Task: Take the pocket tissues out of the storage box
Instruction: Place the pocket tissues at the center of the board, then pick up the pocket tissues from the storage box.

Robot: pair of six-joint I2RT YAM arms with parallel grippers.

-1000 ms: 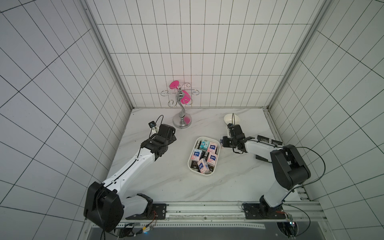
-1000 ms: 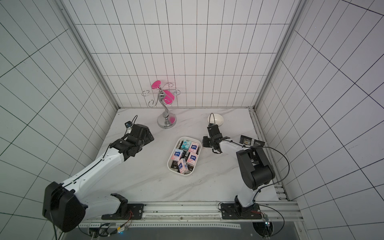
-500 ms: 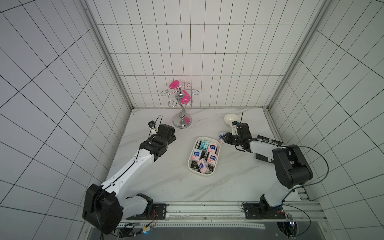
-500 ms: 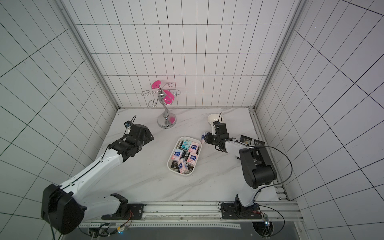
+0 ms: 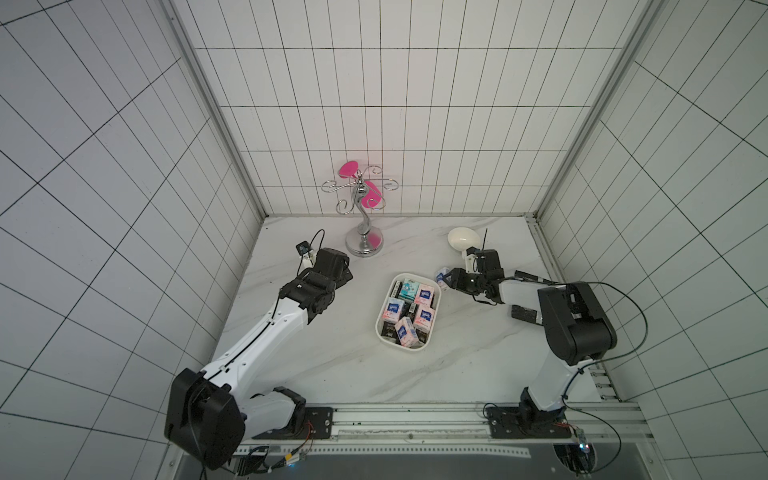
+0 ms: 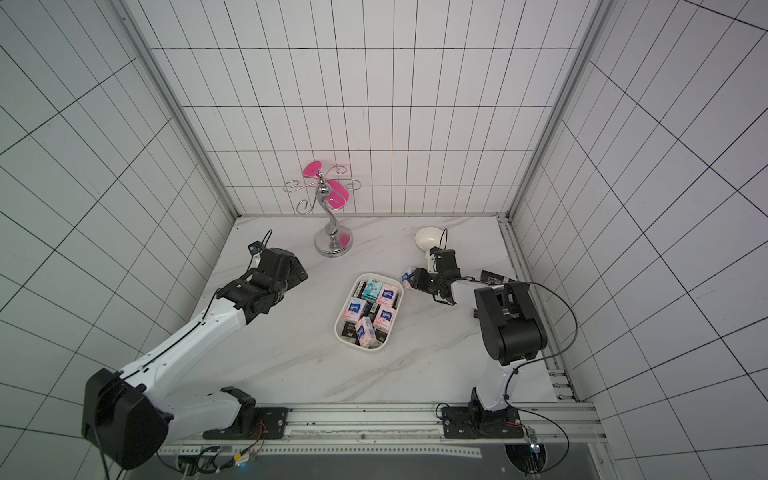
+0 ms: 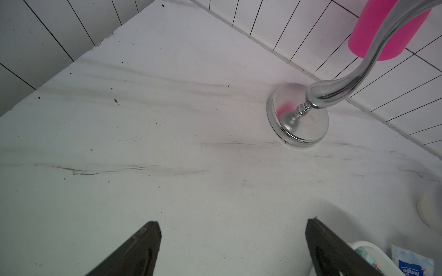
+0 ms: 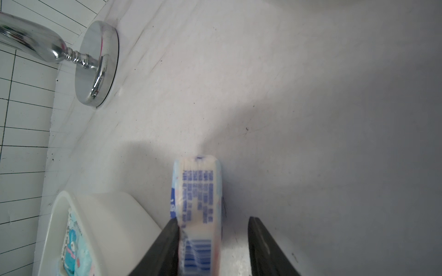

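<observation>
One pale pack [image 8: 198, 191] stands on edge between the fingers of your right pincer [image 8: 212, 219]. The pincer is parted: the pack leans on one finger [image 8: 165, 246], with a clear gap to the other. The pack is a soft, glossy wrapped slab, cream with blue print and a barcode, and slightly blurred. It is outside the storage box [image 8: 59, 215], just beside the rounded outer wall. You cannot tell whether it touches the table [image 8: 311, 95].

The box is smooth white plastic, shallow with rounded corners. The remaining pocket tissues [image 5: 409, 307] fill it, some black, some pink-white and one teal.

Your left pincer [image 7: 233, 221] is spread wide and empty above the grey-veined matt table. It is near the round mirror-bright base of the chrome stand [image 7: 297, 117].
</observation>
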